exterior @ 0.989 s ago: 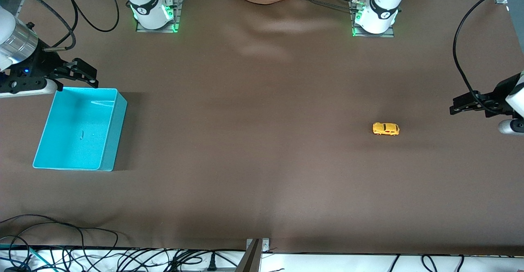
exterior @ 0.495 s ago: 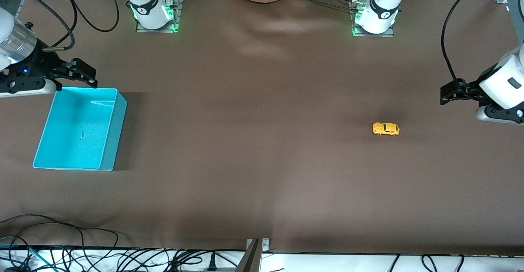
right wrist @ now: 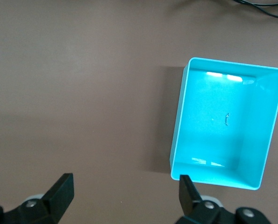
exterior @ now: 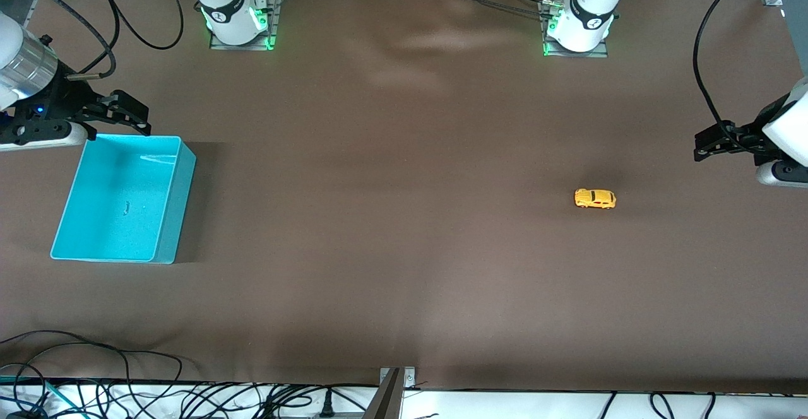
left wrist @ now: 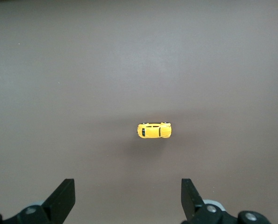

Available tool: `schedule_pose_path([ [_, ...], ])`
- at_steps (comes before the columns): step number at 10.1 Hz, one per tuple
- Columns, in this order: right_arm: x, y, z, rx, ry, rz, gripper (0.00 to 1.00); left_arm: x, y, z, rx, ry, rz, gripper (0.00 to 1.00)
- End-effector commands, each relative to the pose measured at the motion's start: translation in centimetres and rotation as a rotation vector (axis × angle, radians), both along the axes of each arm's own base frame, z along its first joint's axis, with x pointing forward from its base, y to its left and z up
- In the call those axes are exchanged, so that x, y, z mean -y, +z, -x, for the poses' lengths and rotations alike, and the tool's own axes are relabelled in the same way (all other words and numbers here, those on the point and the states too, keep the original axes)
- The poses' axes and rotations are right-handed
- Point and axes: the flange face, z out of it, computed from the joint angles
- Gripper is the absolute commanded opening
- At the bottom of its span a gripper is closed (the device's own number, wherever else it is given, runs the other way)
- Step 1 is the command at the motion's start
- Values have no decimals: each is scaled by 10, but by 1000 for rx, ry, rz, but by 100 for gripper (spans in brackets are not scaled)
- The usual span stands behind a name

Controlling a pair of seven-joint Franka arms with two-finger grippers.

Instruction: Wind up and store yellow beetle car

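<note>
Now the left pincer [exterior: 702, 146] hangs up in the air over the left arm's end of the worktop [exterior: 404, 230], its two fingers wide apart and empty. A moment ago it sat a bit closer to the yellow beetle car [exterior: 594, 198]; it has pulled back a little, so I think the reach has hardly begun. The car sits alone on the worktop, untouched. The right pincer [exterior: 129, 116] waits, spread open and empty, over the edge of the turquoise bin [exterior: 173, 217]. The left wrist view shows the car straight ahead between the fingers [left wrist: 64, 198]. The right wrist view shows the bin has no toy inside.
</note>
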Motion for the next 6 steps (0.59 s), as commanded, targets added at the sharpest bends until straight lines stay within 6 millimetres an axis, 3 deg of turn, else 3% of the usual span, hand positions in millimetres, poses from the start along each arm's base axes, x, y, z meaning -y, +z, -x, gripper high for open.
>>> schedule_pose_path([
  [1,0,5,0,-6,1,11,100,-1,3,4,14,7,19,100],
  [6,0,5,1,-6,4,11,100,-6,-2,4,0,13,17,100],
])
